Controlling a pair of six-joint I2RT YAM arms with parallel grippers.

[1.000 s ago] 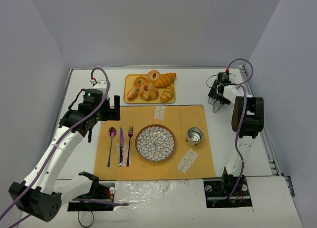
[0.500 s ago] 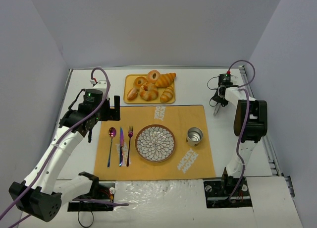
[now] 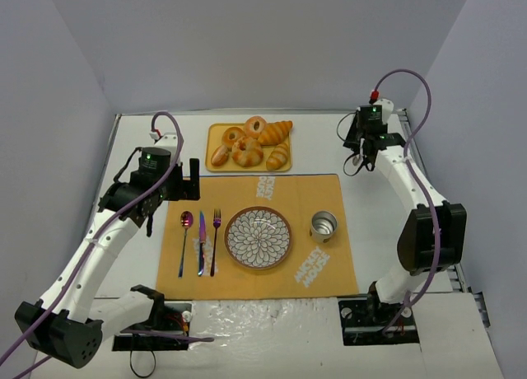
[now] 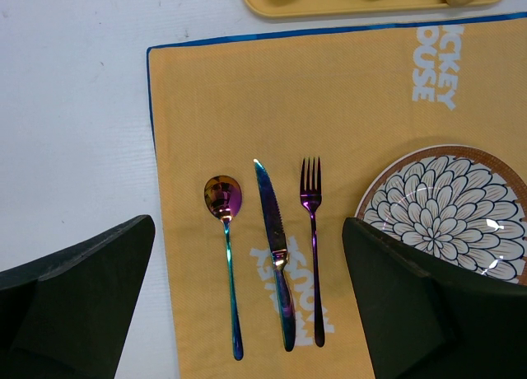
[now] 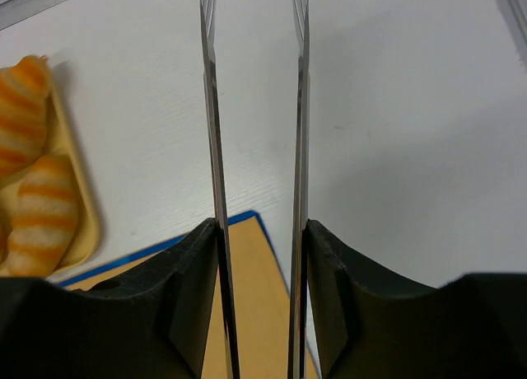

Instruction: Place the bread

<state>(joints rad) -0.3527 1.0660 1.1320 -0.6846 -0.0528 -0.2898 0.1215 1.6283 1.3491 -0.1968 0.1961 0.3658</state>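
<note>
Bread (image 3: pixel 248 152): 6 pieces, all on yellow tray (image 3: pixel 216 128) at far edge of table, beyond placemat (image 3: pixel 247 198); piled close, count approximate.
Left wrist view: tray cut by top edge.
Plate (image 3: pixel 258 238): 1, bare, mid-mat; partly behind finger in left wrist view.
Spoon (image 4: pixel 224 199), knife (image 4: pixel 272 231), fork (image 4: pixel 310 199): 1 each, left of plate.
Metal cup (image 3: pixel 324 226): 1, right of plate; contents unclear.
Mat print: "MICKEY MOUSE", white, three times.
Left gripper (image 4: pixel 247 226): spread wide, empty, above cutlery.
Right gripper (image 5: pixel 254 33): narrow gap, metal tongs held, their tips off frame.
</note>
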